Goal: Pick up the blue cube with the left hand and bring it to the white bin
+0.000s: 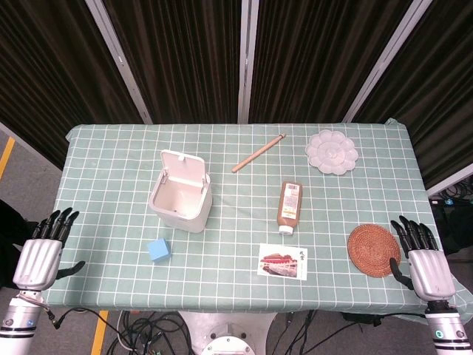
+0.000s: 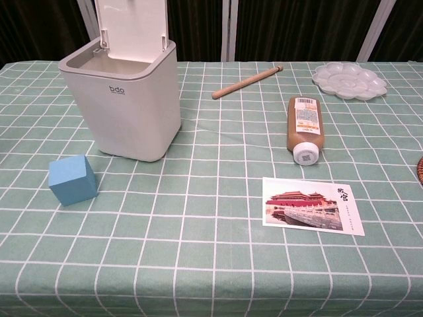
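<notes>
The blue cube (image 1: 158,250) (image 2: 72,179) sits on the green checked tablecloth, just in front of the white bin (image 1: 179,193) (image 2: 125,99), whose lid stands raised. My left hand (image 1: 41,251) hovers at the table's left edge, well left of the cube, fingers apart and holding nothing. My right hand (image 1: 421,256) is at the table's right front corner, also with fingers spread and nothing in it. Neither hand shows in the chest view.
A brown bottle (image 1: 289,207) (image 2: 304,125) lies mid-table. A postcard (image 1: 282,262) (image 2: 312,205) lies near the front edge. A wooden stick (image 1: 258,153) (image 2: 247,82) and a white palette (image 1: 332,151) (image 2: 349,80) lie further back. A woven coaster (image 1: 373,249) is beside my right hand.
</notes>
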You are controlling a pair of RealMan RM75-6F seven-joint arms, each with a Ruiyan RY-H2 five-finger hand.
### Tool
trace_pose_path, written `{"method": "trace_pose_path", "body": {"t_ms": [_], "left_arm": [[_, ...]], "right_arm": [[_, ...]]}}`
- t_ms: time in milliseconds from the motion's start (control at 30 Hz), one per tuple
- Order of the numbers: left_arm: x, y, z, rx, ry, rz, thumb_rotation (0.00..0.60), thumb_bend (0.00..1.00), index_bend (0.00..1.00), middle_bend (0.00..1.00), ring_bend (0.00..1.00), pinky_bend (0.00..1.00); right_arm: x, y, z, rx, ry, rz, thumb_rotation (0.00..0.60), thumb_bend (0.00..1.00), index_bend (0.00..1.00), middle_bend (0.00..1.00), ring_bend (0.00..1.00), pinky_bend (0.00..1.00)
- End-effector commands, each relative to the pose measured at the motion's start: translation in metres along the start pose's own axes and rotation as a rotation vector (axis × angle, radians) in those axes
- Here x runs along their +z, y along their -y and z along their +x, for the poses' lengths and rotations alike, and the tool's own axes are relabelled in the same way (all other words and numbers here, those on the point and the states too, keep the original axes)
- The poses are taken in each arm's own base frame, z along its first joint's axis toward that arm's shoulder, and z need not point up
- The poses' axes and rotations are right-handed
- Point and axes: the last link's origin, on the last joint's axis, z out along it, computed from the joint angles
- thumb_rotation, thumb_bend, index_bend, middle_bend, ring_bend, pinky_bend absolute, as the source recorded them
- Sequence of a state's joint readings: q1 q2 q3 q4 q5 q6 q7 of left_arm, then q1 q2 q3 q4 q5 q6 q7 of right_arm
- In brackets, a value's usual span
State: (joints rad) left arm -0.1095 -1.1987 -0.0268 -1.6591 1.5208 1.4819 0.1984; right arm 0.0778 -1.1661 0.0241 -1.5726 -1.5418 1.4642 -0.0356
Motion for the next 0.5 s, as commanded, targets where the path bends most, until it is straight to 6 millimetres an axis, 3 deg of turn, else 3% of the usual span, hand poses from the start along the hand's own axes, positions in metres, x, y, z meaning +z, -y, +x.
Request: {"method": "trace_pose_path", "body": {"t_ms": [33,267,500], "left_arm": [[0.0,0.001,0.0,0.0,-0.002,0.003,0.6,0.0,0.06,0.03,0.0,0.15],[0.0,-0.003,0.001,-0.002,0.011,-0.015,0.6,0.0,0.06,0.03,0.0,0.15],[0.002,-0.022,-0.007,-0.026,0.054,-0.096,0.6,0.0,0.06,0.03,0.0,0.14]], "right_arm": [[0.0,0.0,0.0,0.002,-0.002,-0.001,0.6,0.36,0.0,0.0,0.0,0.0],[0.002,0.001,0.004,0.008,-0.012,0.001,0.6,0.36,0.0,0.0,0.0,0.0],[0.004,-0.002,0.014,-0.005,-0.048,-0.001,0.6,0.36,0.0,0.0,0.0,0.0]]}}
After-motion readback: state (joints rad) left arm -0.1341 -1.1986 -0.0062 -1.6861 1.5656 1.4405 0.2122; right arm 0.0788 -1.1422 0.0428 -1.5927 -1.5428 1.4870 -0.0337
